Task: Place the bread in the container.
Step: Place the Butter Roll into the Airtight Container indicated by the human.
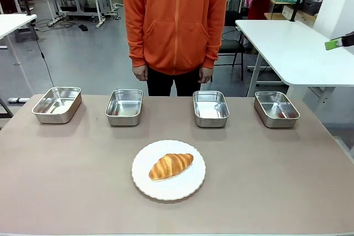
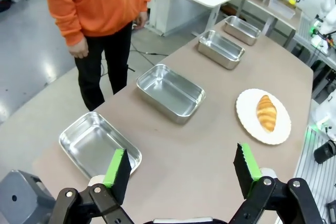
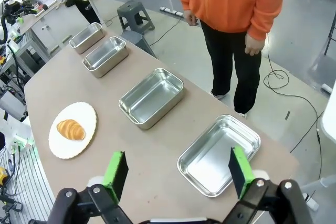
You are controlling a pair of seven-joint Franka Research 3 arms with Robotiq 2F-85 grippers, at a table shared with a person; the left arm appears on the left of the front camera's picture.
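The bread, a golden-brown croissant (image 1: 171, 165), lies on a round white plate (image 1: 188, 189) at the near middle of the table. Four identical empty steel pans stand in a row along the far edge: the leftmost (image 1: 56, 104), the second (image 1: 124, 106), the third (image 1: 211, 108) and the rightmost (image 1: 276, 109). My left gripper (image 2: 181, 166) hangs open high above the left end, over the nearest pan (image 2: 100, 142), far from the croissant (image 2: 266, 112). My right gripper (image 3: 177, 172) is open high over the right end pan (image 3: 219, 153), with the croissant (image 3: 71, 129) well off.
A person in an orange hoodie (image 1: 176, 20) stands behind the middle of the far edge, hands down at the sides. A white table (image 1: 293, 48) stands beyond the right end. A green-padded fingertip (image 1: 336, 43) pokes in at the right edge, well above the table.
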